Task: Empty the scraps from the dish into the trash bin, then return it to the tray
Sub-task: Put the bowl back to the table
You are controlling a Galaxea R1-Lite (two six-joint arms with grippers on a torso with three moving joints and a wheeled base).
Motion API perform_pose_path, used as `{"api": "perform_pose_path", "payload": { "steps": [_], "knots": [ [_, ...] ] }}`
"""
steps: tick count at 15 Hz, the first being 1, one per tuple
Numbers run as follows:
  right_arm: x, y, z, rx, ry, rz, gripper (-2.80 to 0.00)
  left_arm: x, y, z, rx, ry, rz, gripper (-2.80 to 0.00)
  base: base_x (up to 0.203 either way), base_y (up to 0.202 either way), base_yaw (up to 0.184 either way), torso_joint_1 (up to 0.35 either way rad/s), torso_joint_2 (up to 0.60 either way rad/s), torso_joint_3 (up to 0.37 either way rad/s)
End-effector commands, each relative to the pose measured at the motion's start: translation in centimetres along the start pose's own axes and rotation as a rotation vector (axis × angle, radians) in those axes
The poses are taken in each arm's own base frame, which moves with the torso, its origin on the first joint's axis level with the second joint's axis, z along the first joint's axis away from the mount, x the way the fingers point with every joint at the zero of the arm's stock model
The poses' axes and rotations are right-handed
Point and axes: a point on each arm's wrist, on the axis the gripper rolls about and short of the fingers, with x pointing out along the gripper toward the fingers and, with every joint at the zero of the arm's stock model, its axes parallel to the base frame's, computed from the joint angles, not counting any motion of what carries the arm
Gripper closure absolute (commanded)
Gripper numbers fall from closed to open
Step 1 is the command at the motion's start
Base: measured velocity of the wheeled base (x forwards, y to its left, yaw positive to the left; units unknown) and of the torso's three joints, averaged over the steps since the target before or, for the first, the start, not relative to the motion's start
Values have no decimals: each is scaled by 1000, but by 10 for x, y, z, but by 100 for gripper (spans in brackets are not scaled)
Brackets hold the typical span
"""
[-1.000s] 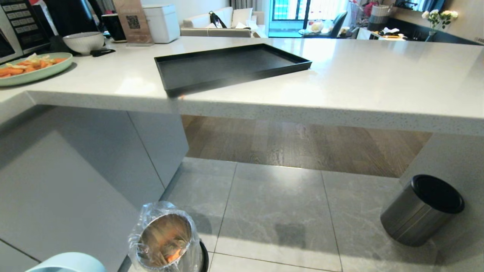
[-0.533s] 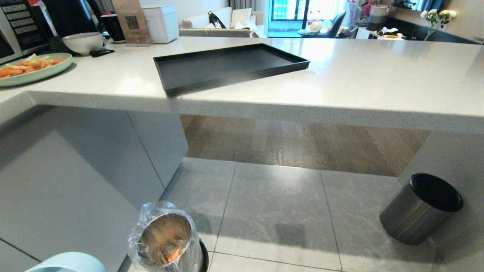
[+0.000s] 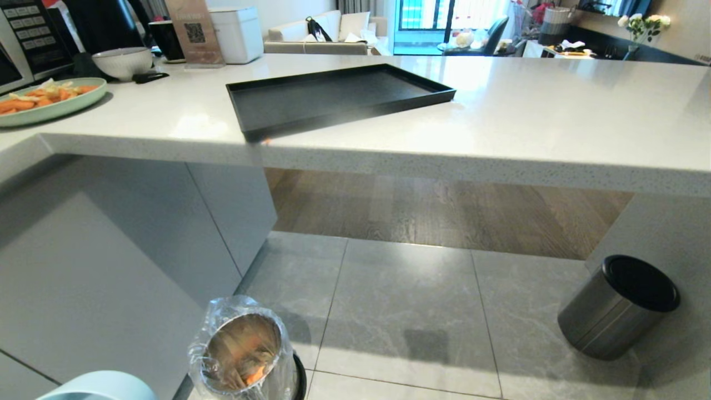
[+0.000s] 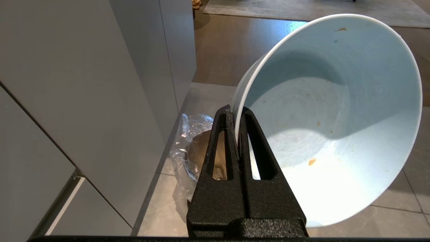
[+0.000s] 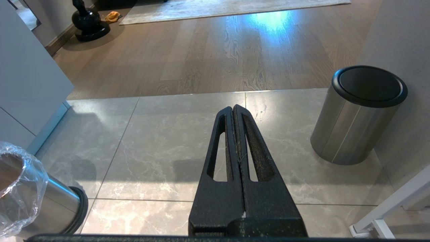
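Left gripper [image 4: 237,116] pinches dish [image 4: 336,117] rim (nearly emptied); tray [image 3: 333,97] up ahead on counter; right gripper [image 5: 233,109] pressed together, idle.

Tray [image 3: 333,97] on tabletop [image 3: 527,111]; plate [image 3: 50,103] left of tray; trash bin [image 3: 244,350] on floor [image 3: 411,311] below tray; lidded bin [image 3: 616,305] right of tray; dish [image 3: 97,387] left of trash bin.

I count two bowls: the pale-blue dish [image 4: 332,117] clamped in my left pincer [image 4: 237,116] and a greyish-white bowl [image 3: 122,61] on the desk [image 3: 527,111]. There are two bins on the floor: one bag-lined trash bin [image 3: 244,350], one steel cylinder with a black top [image 3: 619,305]. One black tray [image 3: 333,97], one green plate [image 3: 50,103]. My pincers number two, the right pincer [image 5: 234,109] included.
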Motion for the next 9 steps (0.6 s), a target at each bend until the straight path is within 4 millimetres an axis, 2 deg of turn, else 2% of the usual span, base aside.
{"api": "perform_pose_path", "payload": {
  "steps": [1,7,9],
  "knots": [
    [0,0,0,1,-1,0,0,0,0,0,0,0,1,0,0,0,0,0,0,0],
    [0,0,0,1,-1,0,0,0,0,0,8,2,0,0,0,0,0,0,0,0],
    [0,0,0,1,-1,0,0,0,0,0,8,2,0,0,131,0,2,-4,4,2]
  ]
}}
